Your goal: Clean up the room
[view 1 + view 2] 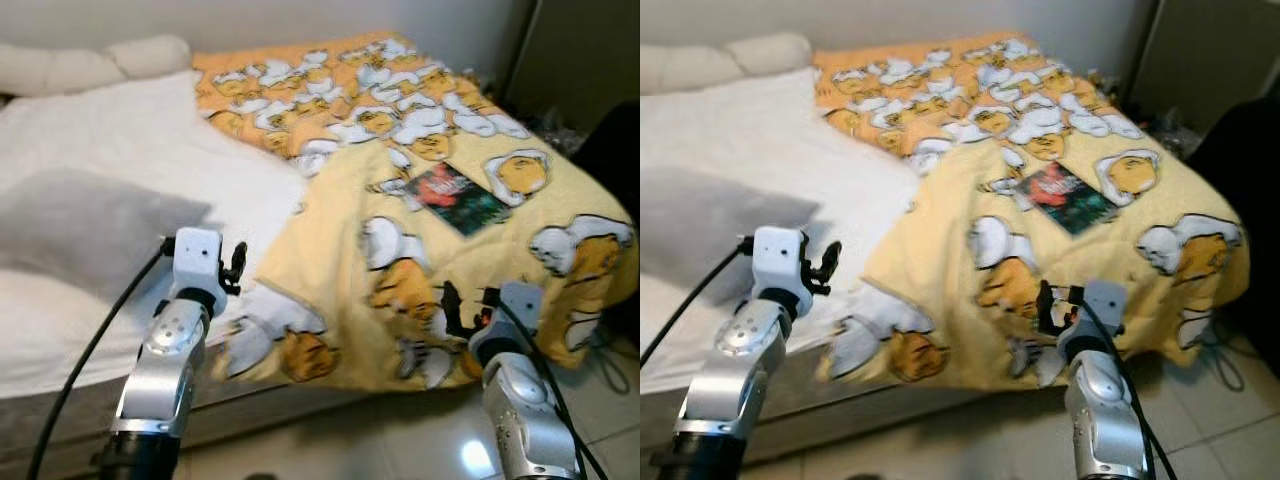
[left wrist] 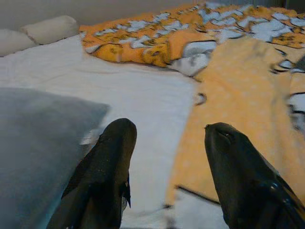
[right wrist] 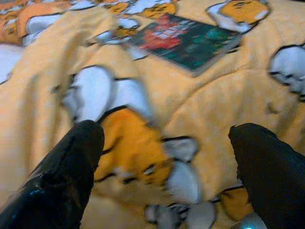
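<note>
While both arms hover at the near edge of the bed, nothing is yet gripped, so the risks lie in the first reach.

Left tool (image 1: pixel 236 266): fingers spread apart and empty, held over the white bed sheet (image 1: pixel 130 150), near the grey rectangular pillow (image 1: pixel 70 225).
Right tool (image 1: pixel 1048 306): fingers wide apart and empty, poised above the draped front edge of the yellow quilted blanket printed with white-and-orange cartoon figures (image 1: pixel 420 250).
Task thing: the thin dark book with a red and green cover (image 1: pixel 455 197) lies flat on the blanket, well beyond the right tool, toward the far side of the bed.
Risk, book: flat and thin on soft cloth, it may slide or sink when pushed, and the fingers may pinch blanket along with it.
Risk, blanket: tugging the hanging edge could drag the book off the bed.
Risk, reach: leaning far over the mattress may press the arms into the bedding.
Risk, view: the pictures are blurred, so aim may be off.
</note>
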{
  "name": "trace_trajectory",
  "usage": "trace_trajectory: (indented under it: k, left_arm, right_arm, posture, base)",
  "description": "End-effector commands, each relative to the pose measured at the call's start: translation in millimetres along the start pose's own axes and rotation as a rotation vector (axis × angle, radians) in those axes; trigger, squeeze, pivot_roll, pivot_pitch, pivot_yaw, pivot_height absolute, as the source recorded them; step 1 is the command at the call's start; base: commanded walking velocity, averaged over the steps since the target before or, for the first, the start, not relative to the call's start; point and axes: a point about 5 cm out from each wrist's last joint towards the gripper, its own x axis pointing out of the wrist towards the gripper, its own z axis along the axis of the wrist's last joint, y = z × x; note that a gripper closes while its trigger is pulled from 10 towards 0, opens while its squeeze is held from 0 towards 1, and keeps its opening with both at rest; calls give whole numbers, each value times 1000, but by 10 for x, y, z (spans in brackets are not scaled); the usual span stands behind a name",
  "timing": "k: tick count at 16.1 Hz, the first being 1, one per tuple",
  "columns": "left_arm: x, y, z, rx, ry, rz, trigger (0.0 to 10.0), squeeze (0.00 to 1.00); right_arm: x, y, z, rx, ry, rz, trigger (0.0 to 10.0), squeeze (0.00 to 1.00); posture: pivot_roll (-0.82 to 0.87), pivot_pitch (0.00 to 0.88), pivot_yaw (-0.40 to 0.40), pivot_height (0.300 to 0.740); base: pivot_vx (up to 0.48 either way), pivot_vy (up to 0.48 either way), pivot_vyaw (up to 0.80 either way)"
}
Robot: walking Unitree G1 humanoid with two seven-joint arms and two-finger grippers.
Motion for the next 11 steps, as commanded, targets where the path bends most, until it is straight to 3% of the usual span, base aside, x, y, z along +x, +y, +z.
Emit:
trace_trajectory:
  k: [1,5,11]
  left_arm:
    - [-40,67,-34,11,18,18,10000,0]
    - [-61,47,-11,26,17,12,10000,0]
    - [-66,243,45,37,-5,71,10000,0]
  right_arm:
    - [-13,86,19,7,-14,25,10000,0]
    - [-14,99,61,18,-26,56,10000,0]
    - [42,413,220,34,-102,161,10000,0]
  posture:
    - [3,0,63,740]
    - [40,0,63,740]
    - [67,0,47,740]
  base:
    - [0,435,0]
    - [0,431,0]
    - [0,429,0]
